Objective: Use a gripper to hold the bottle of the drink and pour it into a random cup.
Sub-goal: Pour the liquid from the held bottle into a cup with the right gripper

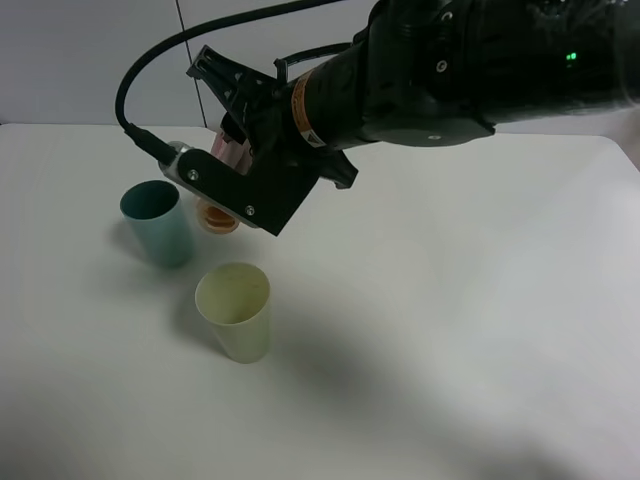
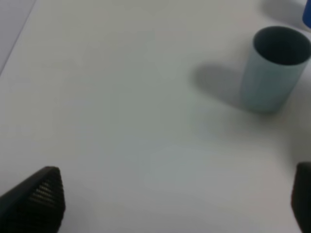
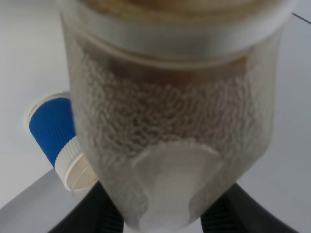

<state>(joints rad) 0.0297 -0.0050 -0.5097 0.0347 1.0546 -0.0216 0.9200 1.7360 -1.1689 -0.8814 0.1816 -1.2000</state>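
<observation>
While the right gripper (image 1: 230,140) reaches in across the counter (image 1: 480,300), it's clamped on the bottle (image 1: 218,213), body pinched between its finger plates. Right wrist view is nearly all bottle (image 3: 170,121): translucent wall, brown drink behind it, wide neck ring at the end away from the fingers (image 3: 92,218), which sit dark either side of the base end. High view shows only a pink-white strip of label and an orange-brown end poking out below the gripper's black plate. Can't tell the bottle's tilt from there, nor whether that end touches the counter or hangs just over it.

Cup (image 1: 235,310) stands upright on the counter, apart from the right gripper on its camera-facing side, mouth open, not under the bottle's visible end. Teal cup (image 1: 158,222) is upright too, just beside the gripper's tip and close to the bottle's low end, no contact visible. Blue-band cup (image 3: 53,133) shows clearly only in the right wrist view, past the bottle and near it.

Left gripper (image 2: 176,187) is released: two fingertips wide apart, only bare counter between them. Teal cup (image 2: 272,68) sits well ahead of it, off toward one finger, with a blue scrap (image 2: 307,14) at the frame edge beyond
</observation>
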